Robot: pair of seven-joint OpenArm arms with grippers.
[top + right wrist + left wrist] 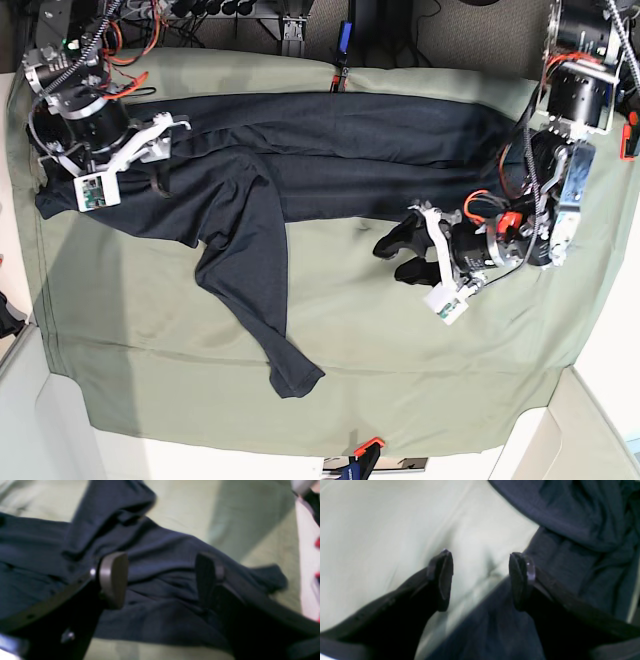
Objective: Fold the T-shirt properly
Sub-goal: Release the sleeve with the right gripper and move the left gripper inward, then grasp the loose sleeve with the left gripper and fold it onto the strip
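Thin navy-black knit, soft and rumpled, the T-shirt [300, 150] lies spread across the far half of the olive-green cloth [420, 350] that drapes the surface, one long tapered fold trailing toward the near edge. Going left to right in the base view, my right gripper [165, 155] hangs over the shirt's bunched end with its jaws wide and nothing between them, and my left gripper [398, 257] sits just off the shirt's near hem, jaws also spread and empty. Both wrist views are blurred, so stitching and hems are hard to make out.
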